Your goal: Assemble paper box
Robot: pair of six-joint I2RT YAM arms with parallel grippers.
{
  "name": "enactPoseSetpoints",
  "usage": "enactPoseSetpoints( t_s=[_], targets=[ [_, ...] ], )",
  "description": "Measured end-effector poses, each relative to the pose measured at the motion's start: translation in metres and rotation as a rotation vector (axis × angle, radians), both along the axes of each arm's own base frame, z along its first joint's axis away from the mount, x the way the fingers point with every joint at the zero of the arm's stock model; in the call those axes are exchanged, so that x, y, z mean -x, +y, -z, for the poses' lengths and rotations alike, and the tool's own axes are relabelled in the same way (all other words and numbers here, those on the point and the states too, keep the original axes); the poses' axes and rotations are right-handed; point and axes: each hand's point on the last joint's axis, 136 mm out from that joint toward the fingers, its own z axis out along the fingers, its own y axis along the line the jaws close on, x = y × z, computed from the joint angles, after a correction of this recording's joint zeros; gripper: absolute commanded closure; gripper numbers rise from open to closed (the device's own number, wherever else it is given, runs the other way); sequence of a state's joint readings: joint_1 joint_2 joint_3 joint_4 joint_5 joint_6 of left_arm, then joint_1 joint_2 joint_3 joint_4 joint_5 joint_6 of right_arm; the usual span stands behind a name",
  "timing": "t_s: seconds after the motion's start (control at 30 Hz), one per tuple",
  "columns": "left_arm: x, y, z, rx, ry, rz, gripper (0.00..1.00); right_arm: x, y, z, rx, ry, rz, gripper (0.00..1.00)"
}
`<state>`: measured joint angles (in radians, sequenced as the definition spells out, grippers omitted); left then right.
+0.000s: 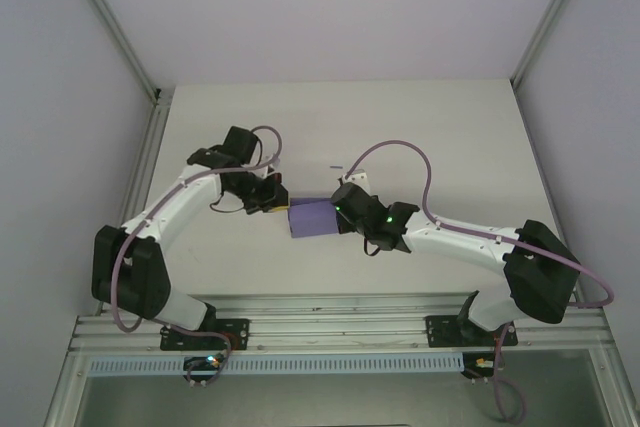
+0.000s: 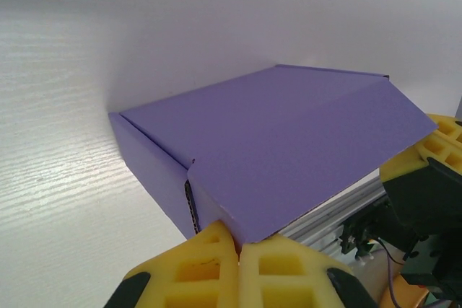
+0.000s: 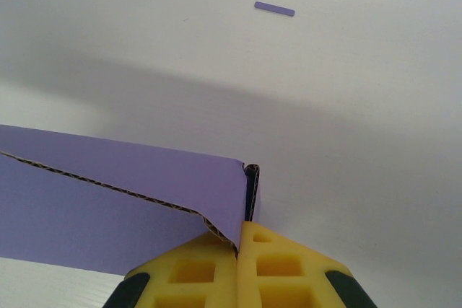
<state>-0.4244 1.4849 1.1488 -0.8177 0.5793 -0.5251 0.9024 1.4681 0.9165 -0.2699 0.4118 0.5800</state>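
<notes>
The table [image 1: 400, 127] is hemmed by pale walls [image 1: 60, 67] on the left, right and far sides, and by a metal rail [image 1: 330, 332] along the near edge where the arms are bolted. The paper box [image 1: 312, 218] sits near the middle. Open tabletop lies between it and the far wall, and there is less room toward the rail. A small purple strip [image 3: 274, 9] lies on the table, well apart from the box on its far side. The left gripper [image 1: 278, 203] meets the box at its left end and the right gripper [image 1: 342, 211] at its right end. From above, only the right end of the box is covered by its gripper. At the left wrist the yellow fingers [image 2: 202, 265] are pressed together on the near corner of the lid. At the right wrist the fingers [image 3: 281, 257] are likewise closed, with a card edge pinched between them. That view cuts the box off at its left edge and shows only a flap and its raw corrugated edge. Whether the lid is fully seated cannot be told. The box is plain purple corrugated card, low and rectangular. Its lid slopes up toward a crease, and a folded side wall is visible at the corner.
</notes>
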Motion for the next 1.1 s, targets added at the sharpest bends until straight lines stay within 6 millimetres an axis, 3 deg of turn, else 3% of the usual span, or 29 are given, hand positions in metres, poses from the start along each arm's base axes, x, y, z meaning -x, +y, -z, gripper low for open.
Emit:
enactPoseSetpoints(
  t_s=[0.17, 0.5, 0.57, 0.8, 0.87, 0.97, 1.1],
  targets=[
    [0.001, 0.002, 0.005, -0.045, -0.01, 0.017, 1.0, 0.001, 0.0, 0.001, -0.002, -0.001, -0.002, 1.0],
    [0.015, 0.0, 0.019, -0.116, -0.193, 0.063, 1.0, 0.006, -0.004, 0.002, -0.036, -0.034, -0.013, 1.0],
    [0.025, -0.004, 0.031, -0.163, -0.209, 0.098, 1.0, 0.009, -0.006, 0.002, -0.05, -0.041, -0.019, 0.97],
    [0.02, -0.008, 0.035, -0.157, -0.277, 0.081, 1.0, 0.01, -0.009, 0.001, -0.047, -0.042, -0.035, 0.9],
    [0.018, -0.009, 0.035, -0.158, -0.282, 0.077, 1.0, 0.01, -0.009, 0.001, -0.045, -0.035, -0.041, 0.79],
    [0.012, -0.009, 0.034, -0.17, -0.293, 0.066, 1.0, 0.016, -0.012, -0.001, -0.044, -0.007, -0.063, 0.53],
    [0.008, -0.011, 0.032, -0.177, -0.307, 0.059, 1.0, 0.027, -0.016, -0.009, -0.114, 0.044, -0.108, 0.44]
  ],
)
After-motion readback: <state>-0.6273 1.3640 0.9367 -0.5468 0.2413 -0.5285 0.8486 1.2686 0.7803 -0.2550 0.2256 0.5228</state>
